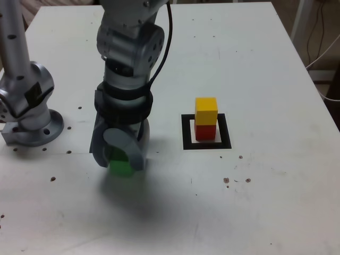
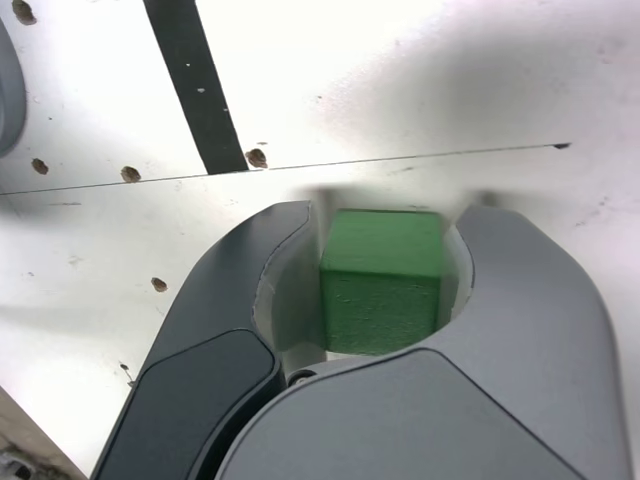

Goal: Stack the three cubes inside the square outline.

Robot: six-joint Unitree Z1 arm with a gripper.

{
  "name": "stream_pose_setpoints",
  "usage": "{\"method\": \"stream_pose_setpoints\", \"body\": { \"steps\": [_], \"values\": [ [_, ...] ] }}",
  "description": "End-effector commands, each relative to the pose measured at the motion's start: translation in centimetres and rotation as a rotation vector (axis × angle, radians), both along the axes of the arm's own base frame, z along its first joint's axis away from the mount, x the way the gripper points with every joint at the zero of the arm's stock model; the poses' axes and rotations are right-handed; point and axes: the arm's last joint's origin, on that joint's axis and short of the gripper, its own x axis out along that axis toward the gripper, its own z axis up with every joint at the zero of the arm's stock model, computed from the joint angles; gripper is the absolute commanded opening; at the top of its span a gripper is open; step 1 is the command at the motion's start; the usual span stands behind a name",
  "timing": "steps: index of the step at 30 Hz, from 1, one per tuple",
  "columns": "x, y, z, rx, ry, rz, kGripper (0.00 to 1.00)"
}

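Observation:
The green cube (image 1: 121, 168) (image 2: 382, 282) sits between the grey fingers of my gripper (image 1: 119, 159) (image 2: 385, 225), which is shut on it, low over the white table at the exterior view's left of centre. Whether the cube rests on the table or is lifted, I cannot tell. To the exterior view's right, the yellow cube (image 1: 206, 110) stands on top of the red cube (image 1: 205, 131), both inside the black square outline (image 1: 187, 133). The gripper is well apart from that stack.
A grey arm base (image 1: 29, 114) stands at the exterior view's left edge. A narrow black strip (image 2: 195, 85) lies on the table beyond the gripper in the wrist view. Small holes and specks (image 1: 234, 180) dot the white table (image 1: 255, 64).

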Motion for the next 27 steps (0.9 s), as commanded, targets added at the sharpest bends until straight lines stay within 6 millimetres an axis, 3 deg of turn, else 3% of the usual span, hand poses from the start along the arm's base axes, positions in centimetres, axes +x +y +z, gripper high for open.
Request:
{"method": "stream_pose_setpoints", "body": {
  "steps": [1, 15, 27],
  "values": [
    [-0.1, 0.1, 0.4, -0.006, -0.011, -0.001, 0.20],
    [0.4, 0.0, 1.0, -0.015, -0.064, -0.019, 0.22],
    [2.3, 1.5, 5.0, -0.010, -0.097, -0.027, 0.22]
  ]
}}
